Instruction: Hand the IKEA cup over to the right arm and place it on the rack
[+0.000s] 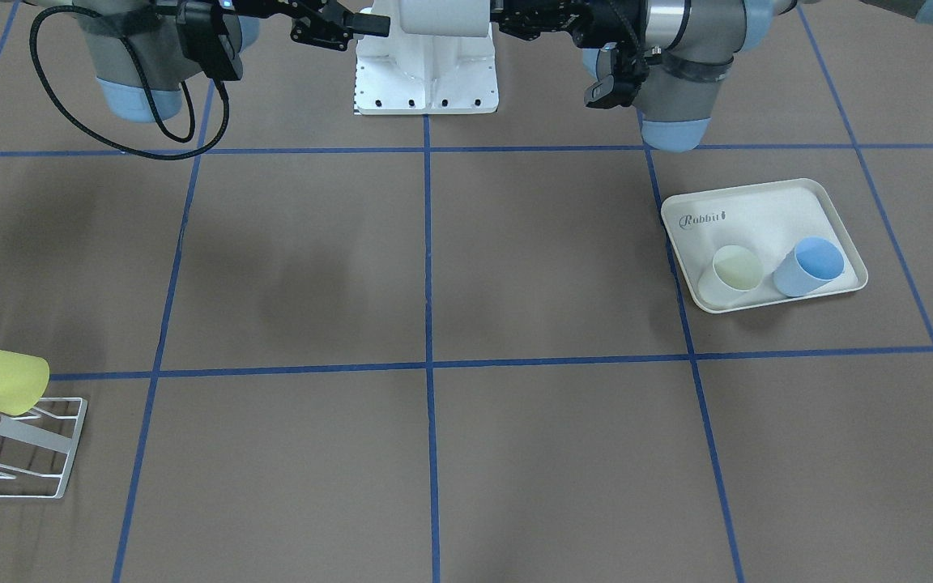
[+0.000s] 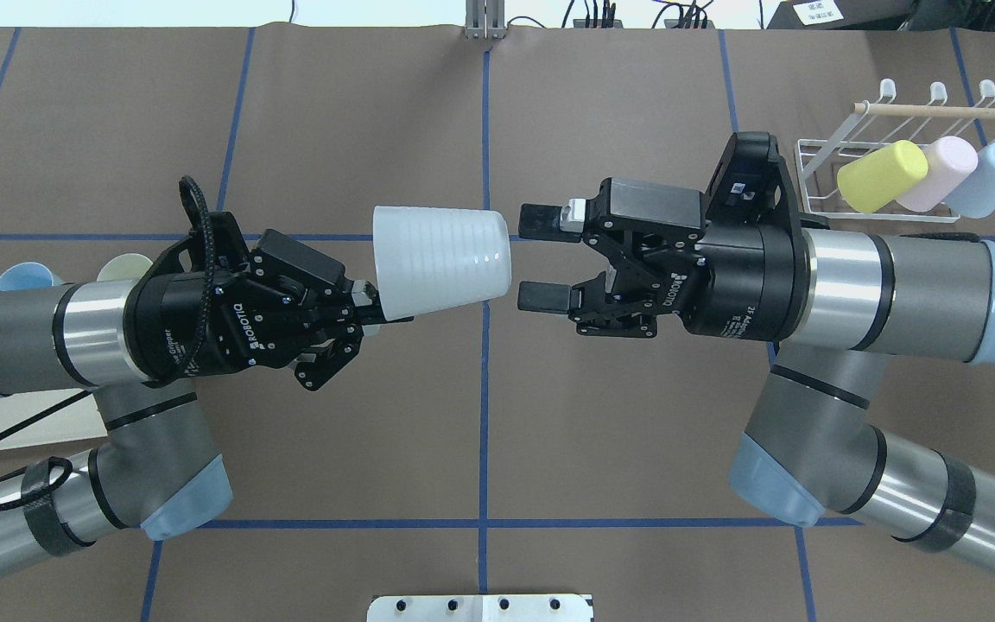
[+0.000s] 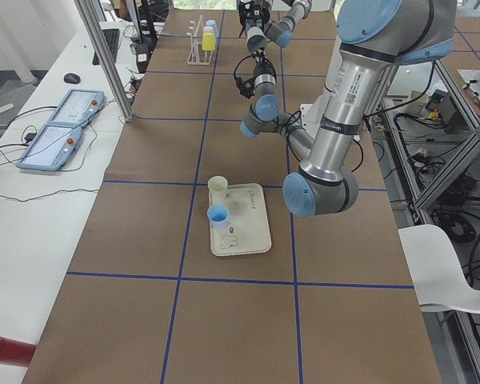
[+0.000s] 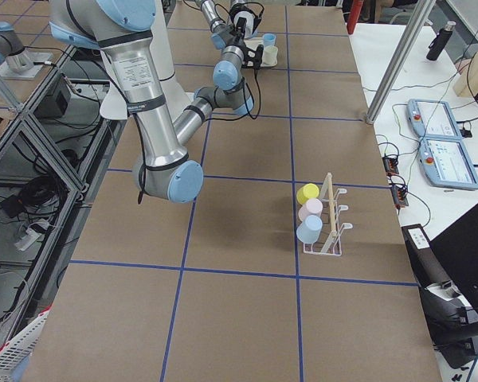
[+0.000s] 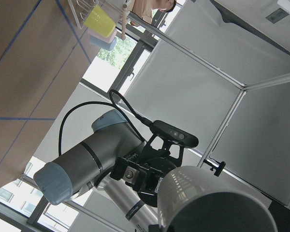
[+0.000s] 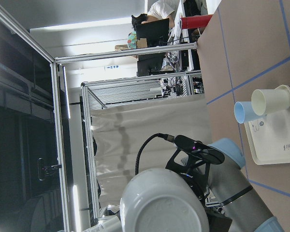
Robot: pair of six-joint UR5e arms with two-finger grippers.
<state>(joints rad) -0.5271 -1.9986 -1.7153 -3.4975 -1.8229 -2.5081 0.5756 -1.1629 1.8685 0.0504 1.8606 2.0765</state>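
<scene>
The white IKEA cup [image 2: 441, 263] is held in the air above the middle of the table [image 2: 618, 104], lying on its side. Its wide open rim faces the left gripper [image 2: 374, 304] and its closed, narrower base faces the right gripper [image 2: 542, 259]. The left gripper is clamped on the cup at the rim end. How its fingers sit on the wall is hidden by the cup.

The right gripper faces it head-on with its jaws spread wide, one finger [image 2: 541, 218] level with the cup's upper edge and the other with its lower edge. The base lies just short of the fingertips, apart from them and not yet between them. The right wrist view looks straight at the cup's round bottom.

The rack [image 2: 929, 111] stands at the table's far right. It carries a yellow cup [image 2: 882, 175], a pink cup [image 2: 938, 173] and a light blue cup [image 2: 990, 177], all tilted on its prongs.

On the robot's left, a cream tray [image 1: 758, 210] holds a pale yellow cup [image 1: 734, 271] and a blue cup [image 1: 811, 265], standing side by side.
</scene>
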